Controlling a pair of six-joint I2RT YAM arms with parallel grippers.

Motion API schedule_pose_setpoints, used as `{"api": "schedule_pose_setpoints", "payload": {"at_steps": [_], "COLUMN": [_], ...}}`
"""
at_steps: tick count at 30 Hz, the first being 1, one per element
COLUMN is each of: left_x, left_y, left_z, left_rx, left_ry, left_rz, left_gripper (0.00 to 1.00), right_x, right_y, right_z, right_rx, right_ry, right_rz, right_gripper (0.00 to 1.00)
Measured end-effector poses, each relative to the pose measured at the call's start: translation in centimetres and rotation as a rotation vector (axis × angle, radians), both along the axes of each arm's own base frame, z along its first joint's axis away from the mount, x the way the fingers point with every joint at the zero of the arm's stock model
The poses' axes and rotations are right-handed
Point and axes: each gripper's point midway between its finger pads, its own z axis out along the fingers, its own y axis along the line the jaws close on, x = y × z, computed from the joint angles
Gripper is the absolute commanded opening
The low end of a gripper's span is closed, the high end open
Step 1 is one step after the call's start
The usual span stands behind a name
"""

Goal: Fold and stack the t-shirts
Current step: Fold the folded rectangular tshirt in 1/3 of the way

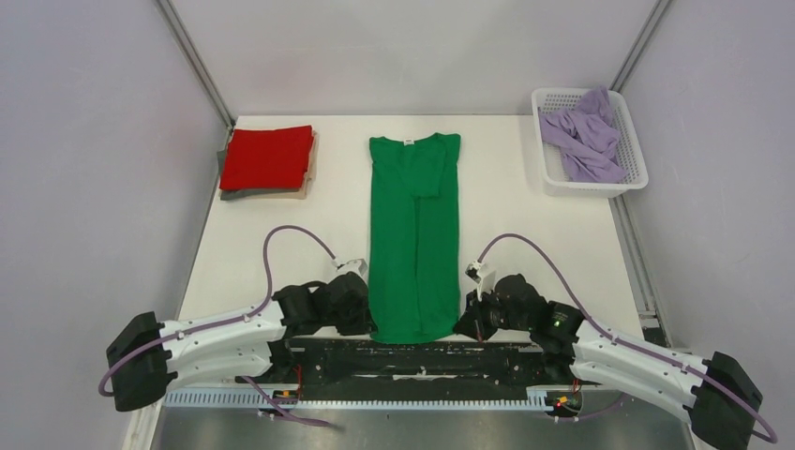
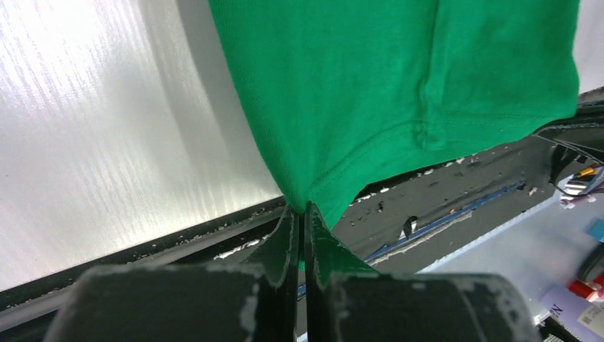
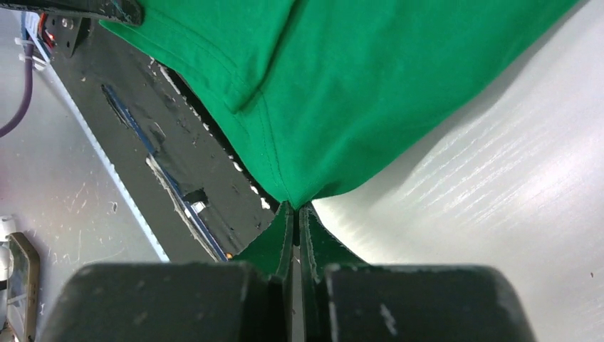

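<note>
A bright green t-shirt (image 1: 413,234) lies lengthwise on the white table (image 1: 525,225), sides folded in, white neck tag at the far end. My left gripper (image 1: 373,326) is shut on its near left hem corner (image 2: 306,192). My right gripper (image 1: 459,324) is shut on the near right hem corner (image 3: 295,187). Both corners sit at the table's near edge. A folded red t-shirt (image 1: 267,157) lies on a grey/tan one (image 1: 262,193) at the far left. A lavender t-shirt (image 1: 587,137) is crumpled in the basket.
A white mesh basket (image 1: 630,159) stands at the far right corner. A black rail (image 1: 422,361) runs along the near edge between the arm bases. Grey walls close in on both sides.
</note>
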Motion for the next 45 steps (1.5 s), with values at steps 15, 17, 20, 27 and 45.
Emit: {"api": "schedule_pose_setpoints", "payload": {"at_steps": [15, 17, 20, 27, 45], "left_x": [8.8, 10.6, 13.5, 19.5, 29.9], "left_y": [-2.2, -1.9, -1.6, -1.6, -0.5], "left_z": [3.7, 3.9, 4.6, 5.5, 3.9], "left_rx": [-0.003, 0.002, 0.007, 0.035, 0.126], "left_ry": [-0.092, -0.101, -0.115, -0.152, -0.174], "left_rz": [0.176, 0.209, 0.251, 0.296, 0.324], "left_gripper": [0.02, 0.02, 0.02, 0.02, 0.08], "right_x": [7.8, 9.6, 12.1, 18.1, 27.3], "right_y": [0.1, 0.3, 0.2, -0.9, -0.9], "right_z": [3.0, 3.9, 4.9, 6.2, 5.1], "right_rx": [-0.056, -0.069, -0.097, -0.106, -0.147], "right_ry": [-0.219, -0.263, -0.306, -0.348, -0.343], "right_rz": [-0.288, -0.337, -0.396, -0.523, -0.538], "right_gripper": [0.0, 0.0, 0.0, 0.0, 0.0]}}
